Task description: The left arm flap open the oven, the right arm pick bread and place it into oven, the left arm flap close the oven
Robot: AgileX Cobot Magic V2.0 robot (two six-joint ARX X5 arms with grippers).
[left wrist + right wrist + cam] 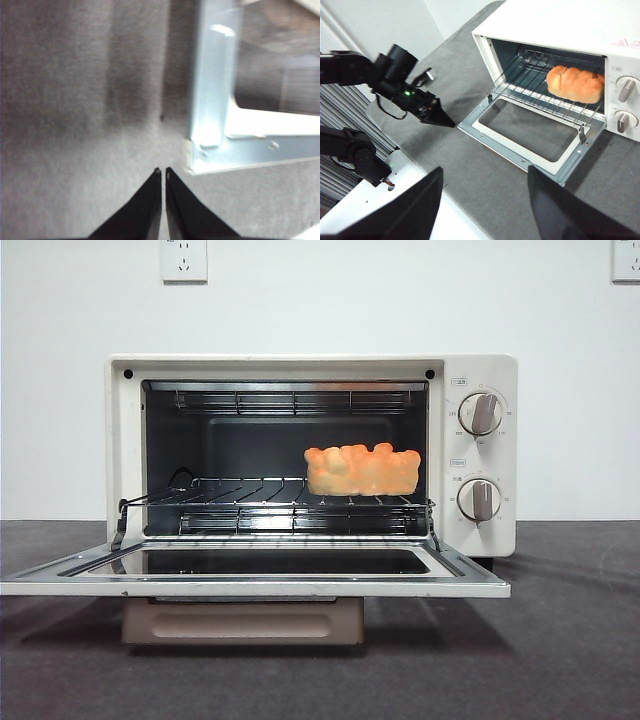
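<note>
Oven cream-white, knobs beige, door glass dark – bread golden-orange. Tabletop dark grey, wall white. Left tool – black.

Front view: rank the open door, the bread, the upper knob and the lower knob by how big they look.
1. Open door, though it is nearest the camera
2. Bread
3. Upper knob and lower knob look alike, so no ranking between them

Glossy oven, matt tabletop
</note>
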